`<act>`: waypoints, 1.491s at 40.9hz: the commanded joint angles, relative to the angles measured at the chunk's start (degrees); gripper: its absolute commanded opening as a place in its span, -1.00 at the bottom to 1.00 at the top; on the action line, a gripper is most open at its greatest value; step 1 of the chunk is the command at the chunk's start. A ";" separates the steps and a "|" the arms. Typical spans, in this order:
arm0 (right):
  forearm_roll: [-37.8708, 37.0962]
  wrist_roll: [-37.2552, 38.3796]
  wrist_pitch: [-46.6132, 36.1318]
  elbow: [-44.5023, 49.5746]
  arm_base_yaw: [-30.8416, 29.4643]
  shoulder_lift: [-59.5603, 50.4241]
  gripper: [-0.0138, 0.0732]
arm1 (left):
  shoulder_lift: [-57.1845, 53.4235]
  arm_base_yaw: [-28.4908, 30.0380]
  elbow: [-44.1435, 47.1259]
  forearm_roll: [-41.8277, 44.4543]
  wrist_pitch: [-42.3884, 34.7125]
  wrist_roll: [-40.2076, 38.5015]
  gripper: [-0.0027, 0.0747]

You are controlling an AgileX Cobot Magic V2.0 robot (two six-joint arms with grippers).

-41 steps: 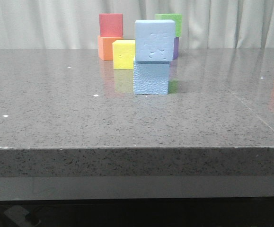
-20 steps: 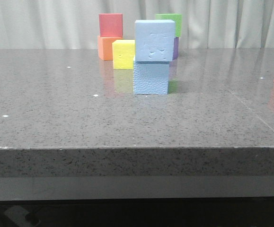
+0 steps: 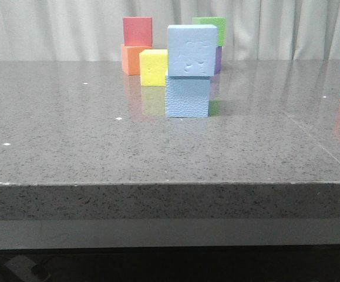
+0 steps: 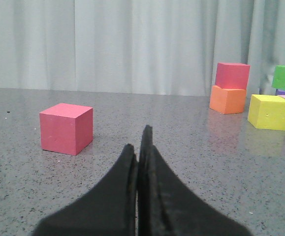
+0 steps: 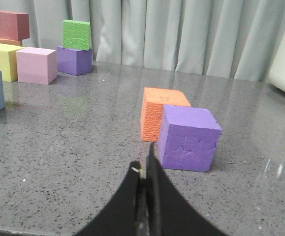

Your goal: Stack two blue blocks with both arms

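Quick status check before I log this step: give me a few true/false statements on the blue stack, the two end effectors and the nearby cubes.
1. One blue block sits on the other blue block. True.
2. The left end effector is shut on a blue block. False: it is shut on nothing.
3. The right end effector is shut and empty. True.
4. A red cube rests on an orange cube. True.
5. The yellow cube tops the blue stack. False: it stands on the table.
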 commanded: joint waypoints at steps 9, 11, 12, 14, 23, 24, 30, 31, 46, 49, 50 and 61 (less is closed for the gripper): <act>0.86 1.16 -5.01 -0.29 -0.29 -1.05 -0.96 | -1.03 0.13 0.06 -0.14 -4.76 -0.62 -0.98; 1.28 1.21 -5.01 -0.29 -0.29 -1.05 -0.96 | -1.03 0.13 0.06 -0.14 -4.76 -0.62 -0.98; 1.30 1.21 -5.01 -0.29 -0.26 -1.05 -0.96 | -1.03 0.13 0.06 -0.14 -4.76 -0.62 -0.98; 1.30 1.27 -5.01 -0.29 -0.20 -1.05 -0.96 | -1.03 0.13 0.06 -0.14 -4.76 -0.62 -0.98; 0.18 6.26 -5.38 -0.29 -0.09 -1.11 -0.96 | -1.03 0.13 0.06 -0.14 -4.76 -0.62 -0.98; -0.33 6.78 -5.47 -0.29 -0.09 -1.11 -0.96 | -1.03 0.13 0.06 -0.14 -4.76 -0.62 -0.98; -3.42 7.54 -6.20 -0.29 2.33 -1.11 -0.96 | -1.03 0.13 0.06 -0.14 -4.76 -0.62 -0.98; -3.28 7.56 -6.20 -0.29 2.57 -1.11 -0.96 | -1.03 0.13 0.06 -0.14 -4.76 -0.62 -0.98; -2.99 10.15 -7.37 -0.29 1.85 -1.15 -0.96 | -1.03 0.13 0.06 -0.14 -4.76 -0.62 -0.98; -2.99 11.36 -7.63 -0.29 1.85 -1.15 -0.96 | -1.03 0.13 0.06 -0.14 -4.76 -0.62 -0.98; -2.99 11.36 -7.63 -0.29 1.85 -1.15 -0.96 | -1.03 0.13 0.06 -0.14 -4.76 -0.62 -0.98; -2.99 11.35 -7.57 -0.29 1.85 -1.15 -0.96 | -1.03 0.13 0.06 -0.14 -4.76 -0.62 -0.98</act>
